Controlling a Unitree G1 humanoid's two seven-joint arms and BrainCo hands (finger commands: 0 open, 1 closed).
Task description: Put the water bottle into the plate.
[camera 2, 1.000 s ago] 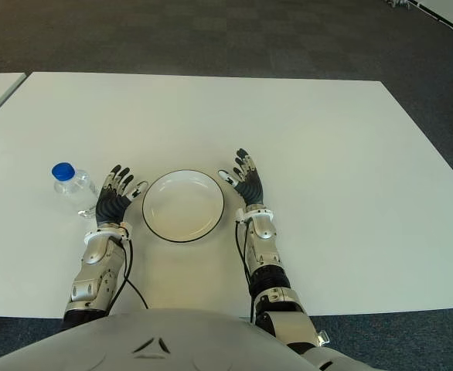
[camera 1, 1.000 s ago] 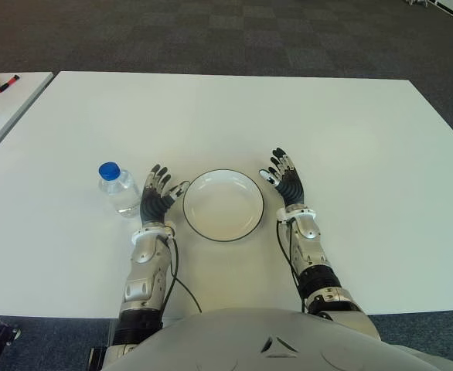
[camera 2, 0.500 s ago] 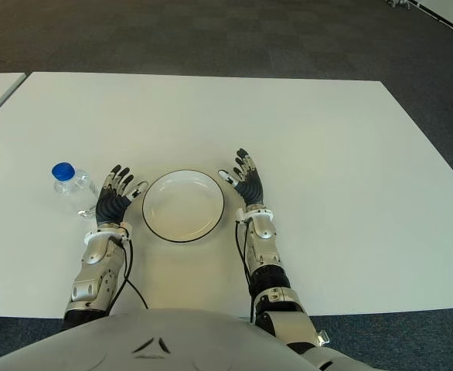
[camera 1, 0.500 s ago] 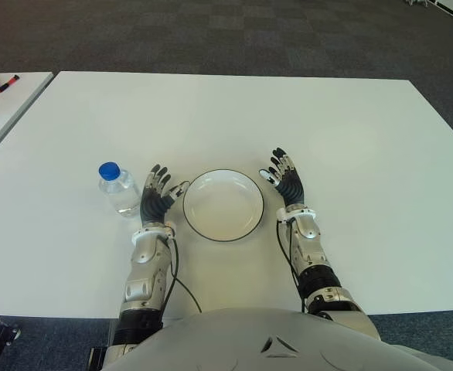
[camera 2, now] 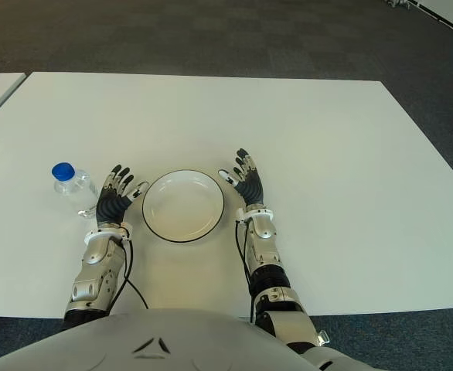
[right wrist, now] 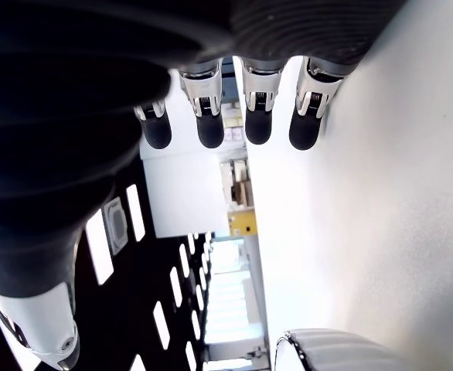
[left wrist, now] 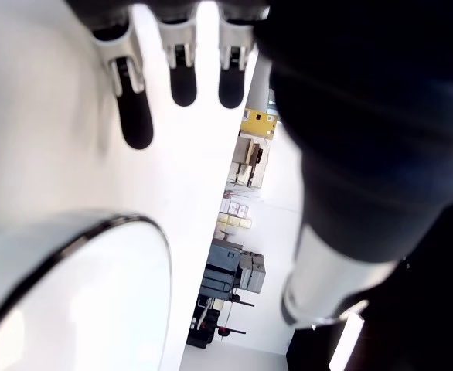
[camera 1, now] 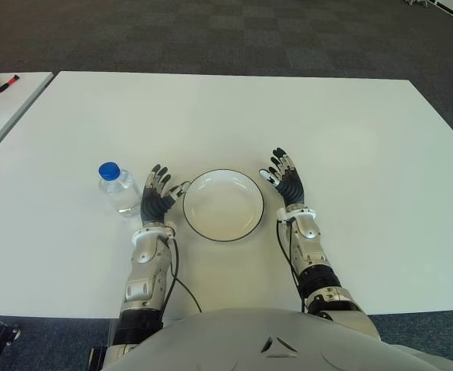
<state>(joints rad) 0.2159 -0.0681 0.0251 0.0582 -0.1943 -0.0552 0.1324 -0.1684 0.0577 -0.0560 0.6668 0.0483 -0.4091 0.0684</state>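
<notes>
Clear water bottle (camera 1: 119, 189) – blue cap, upright – left of plate (camera 1: 223, 205).

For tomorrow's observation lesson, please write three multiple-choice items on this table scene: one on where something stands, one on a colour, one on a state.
1. Where does the water bottle stand?
A. inside the plate
B. on the table, on the outer side of the left hand
C. beside the right hand

2. What colour is the bottle's cap?
A. blue
B. red
C. green

3. In what state is the left hand?
A. closed round the bottle
B. curled into a fist
C. fingers spread, holding nothing

Answers: 1 B, the bottle stands left of the left hand, with the plate on that hand's other side. 2 A, the cap shows blue. 3 C, the fingers are extended and hold nothing, as are those of the right hand.
</notes>
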